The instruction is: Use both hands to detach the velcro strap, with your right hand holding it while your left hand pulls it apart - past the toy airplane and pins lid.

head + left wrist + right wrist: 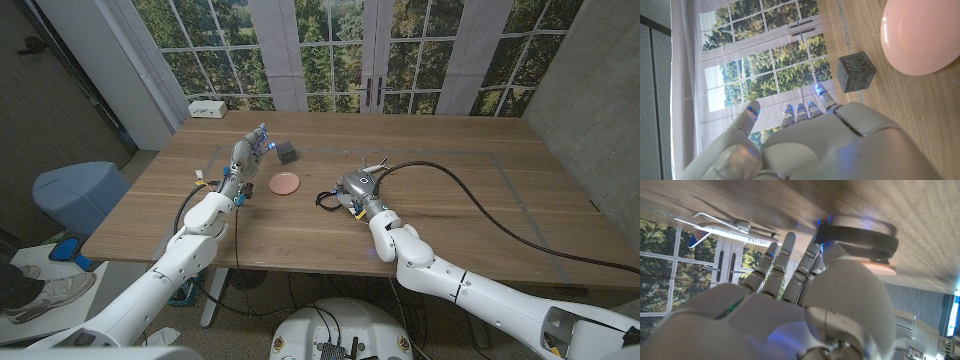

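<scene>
Holding the black strap (860,237) at frame center, the right hand (352,190) should press firmly. Open and empty, the left hand (244,155) at upper left must reach over the pink lid (285,183), beside the airplane (730,230).

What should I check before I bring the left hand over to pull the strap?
1. Right hand holding the strap: cannot tell; the strap is at its fingertips.
2. Left hand free: ok; fingers apart, nothing in it.
3. Left hand at the strap: not ok; it is over by the grey cube.
4. Path to the strap: not ok; the pink lid lies between.
5. Toy airplane apart from the right hand: cannot tell; it sits close behind.
</scene>
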You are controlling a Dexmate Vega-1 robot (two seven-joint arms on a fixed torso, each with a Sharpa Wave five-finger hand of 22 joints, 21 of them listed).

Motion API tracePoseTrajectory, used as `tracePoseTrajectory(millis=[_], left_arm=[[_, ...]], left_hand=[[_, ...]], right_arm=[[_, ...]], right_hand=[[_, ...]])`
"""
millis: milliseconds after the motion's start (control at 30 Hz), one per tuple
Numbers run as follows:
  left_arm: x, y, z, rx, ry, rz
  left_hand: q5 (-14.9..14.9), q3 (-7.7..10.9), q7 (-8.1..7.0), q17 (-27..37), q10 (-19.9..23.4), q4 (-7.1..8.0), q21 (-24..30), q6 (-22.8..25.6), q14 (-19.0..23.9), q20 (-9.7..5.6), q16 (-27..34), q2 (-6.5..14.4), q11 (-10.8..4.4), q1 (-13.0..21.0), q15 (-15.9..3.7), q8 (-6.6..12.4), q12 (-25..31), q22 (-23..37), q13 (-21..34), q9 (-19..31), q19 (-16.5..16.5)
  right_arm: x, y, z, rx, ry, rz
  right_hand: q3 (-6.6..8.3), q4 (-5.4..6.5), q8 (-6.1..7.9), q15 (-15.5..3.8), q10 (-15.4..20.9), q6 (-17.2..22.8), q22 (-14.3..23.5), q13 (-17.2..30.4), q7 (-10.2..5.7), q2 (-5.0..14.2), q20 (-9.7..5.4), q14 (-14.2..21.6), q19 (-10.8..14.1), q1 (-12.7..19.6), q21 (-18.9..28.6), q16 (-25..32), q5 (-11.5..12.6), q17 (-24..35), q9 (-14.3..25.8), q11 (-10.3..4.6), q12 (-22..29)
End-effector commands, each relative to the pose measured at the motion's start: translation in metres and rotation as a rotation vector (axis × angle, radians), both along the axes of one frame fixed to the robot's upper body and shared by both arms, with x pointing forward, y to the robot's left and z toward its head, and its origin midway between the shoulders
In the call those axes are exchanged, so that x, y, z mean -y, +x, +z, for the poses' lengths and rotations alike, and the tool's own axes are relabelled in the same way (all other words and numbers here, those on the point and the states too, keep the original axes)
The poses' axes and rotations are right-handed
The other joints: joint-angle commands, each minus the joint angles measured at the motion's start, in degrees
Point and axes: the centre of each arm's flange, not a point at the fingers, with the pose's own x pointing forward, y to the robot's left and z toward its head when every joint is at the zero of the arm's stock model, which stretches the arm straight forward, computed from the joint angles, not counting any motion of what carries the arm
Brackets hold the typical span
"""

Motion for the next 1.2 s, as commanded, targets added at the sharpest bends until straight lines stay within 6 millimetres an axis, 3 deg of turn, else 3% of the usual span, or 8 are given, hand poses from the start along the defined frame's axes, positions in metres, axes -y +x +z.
tracePoseTrajectory(millis=[33,367,700,867,1200], left_arm=[[0.004,-0.004,0.000,0.000,0.012,0.001],[0.011,-0.007,0.002,-0.005,0.037,-0.007],[0.017,-0.011,0.006,-0.024,0.109,-0.008],[0.020,-0.014,0.009,-0.027,0.159,-0.009],[0.025,-0.020,0.015,-0.022,0.257,-0.014]], left_hand=[[-0.30,-0.12,-0.65,-0.07,-0.05,-1.39,-0.47,0.04,0.10,-0.43,-0.34,1.70,0.04,0.38,-1.55,0.07,0.17,0.10,0.16,0.11,0.00],[-0.69,-0.50,-0.60,-0.18,0.38,-3.48,-1.24,-0.09,0.86,-0.05,-0.23,0.52,0.42,1.21,-0.96,0.07,0.33,0.06,0.17,0.12,0.58],[-1.45,-0.80,-0.97,-0.06,1.54,-7.86,-2.41,-0.37,4.74,2.74,0.50,-1.01,0.79,3.43,1.97,0.16,0.61,0.16,0.27,0.16,4.02],[-1.66,-0.60,-1.19,0.03,2.94,-9.39,-3.01,-0.63,6.42,3.32,0.72,-1.91,0.90,5.08,2.34,0.40,1.01,0.22,0.34,0.20,5.21],[-1.83,-0.45,0.11,0.14,5.10,-10.04,-4.33,3.67,7.56,3.94,0.44,-3.88,0.59,8.68,2.38,2.18,1.41,0.34,0.50,0.35,6.69]], right_arm=[[0.011,-0.007,0.005,0.140,0.179,0.037],[0.019,-0.011,0.010,0.256,0.344,0.053],[0.023,-0.015,0.015,0.368,0.500,0.051],[0.023,-0.015,0.018,0.404,0.538,0.038],[0.018,-0.014,0.025,0.448,0.587,-0.008]], right_hand=[[-0.07,0.36,-0.17,-10.04,1.01,-0.01,0.34,0.90,0.14,0.45,0.15,0.74,0.16,0.27,0.03,-0.26,0.09,0.30,-0.03,-0.34,0.44],[-0.09,0.47,-0.08,-10.00,0.97,0.16,0.35,1.75,0.54,0.64,0.42,1.82,0.56,0.40,0.21,-0.24,0.05,0.71,0.08,-0.22,0.83],[-0.20,0.64,-0.06,-9.79,1.07,0.19,0.36,2.32,0.91,0.66,0.71,2.91,0.76,0.22,0.33,-0.23,0.02,1.08,0.13,0.13,1.10],[-0.24,0.54,0.08,-9.85,1.77,0.62,0.36,1.85,1.33,0.55,0.86,3.60,0.81,0.30,0.37,-0.07,0.06,1.34,0.12,0.41,1.05],[-0.38,0.61,0.07,-9.53,1.97,0.76,0.38,1.83,1.87,0.24,1.15,4.43,0.74,0.06,0.40,-0.14,0.15,1.61,0.07,0.83,1.06]])
